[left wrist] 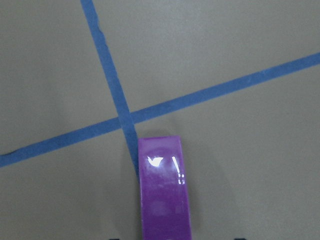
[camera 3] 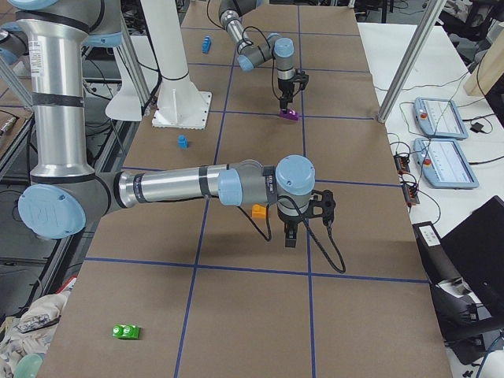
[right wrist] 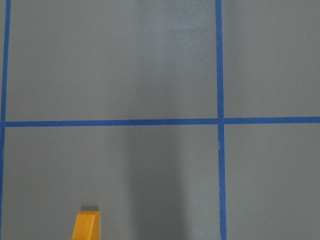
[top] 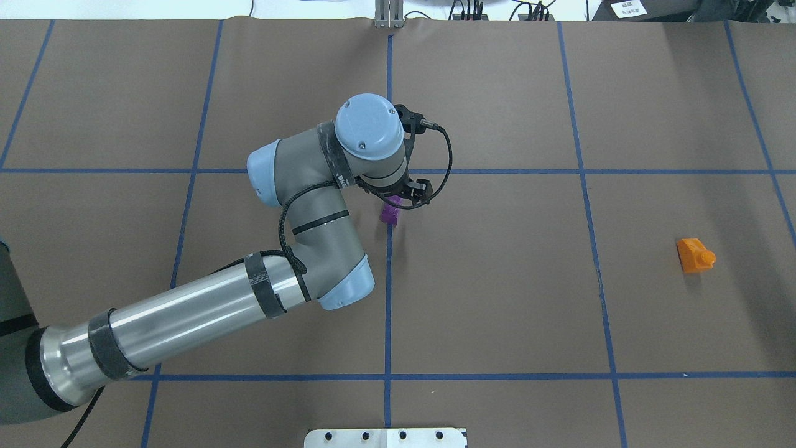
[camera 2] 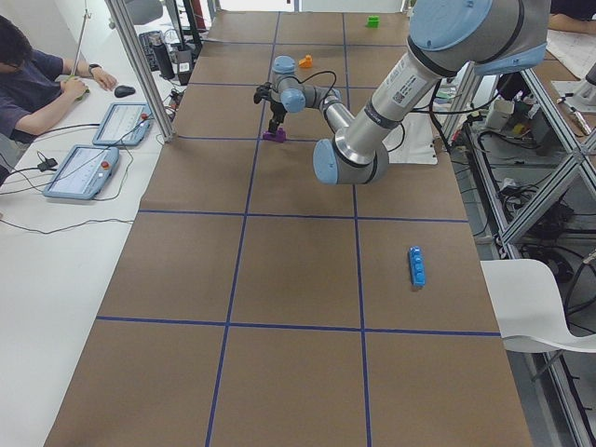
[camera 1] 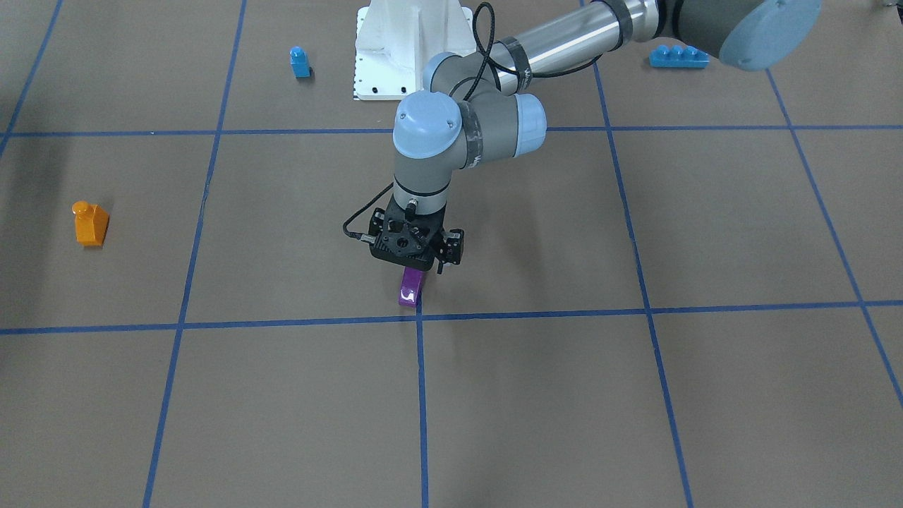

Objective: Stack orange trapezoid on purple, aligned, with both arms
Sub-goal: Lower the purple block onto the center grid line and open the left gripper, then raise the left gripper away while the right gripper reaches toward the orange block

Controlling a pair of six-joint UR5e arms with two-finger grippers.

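Observation:
The purple brick [camera 1: 410, 289] rests on the brown table at a crossing of blue tape lines, and it fills the lower middle of the left wrist view [left wrist: 164, 192]. My left gripper [camera 1: 416, 267] points down right over it. Its finger edges show at the bottom of the left wrist view, apart from the brick's sides, so it looks open. The orange trapezoid [top: 694, 255] sits alone far to my right, stud sideways. My right gripper [camera 3: 289, 236] shows only in the exterior right view, high above and beside the orange trapezoid [camera 3: 258, 210]; I cannot tell if it is open.
A small blue single-stud brick [camera 1: 300, 62] and a long blue brick [camera 1: 677, 56] lie near the white base mount [camera 1: 402, 49]. A green brick [camera 3: 126, 331] lies at the table's right end. Operators' tablets [camera 2: 84, 172] sit on the side bench.

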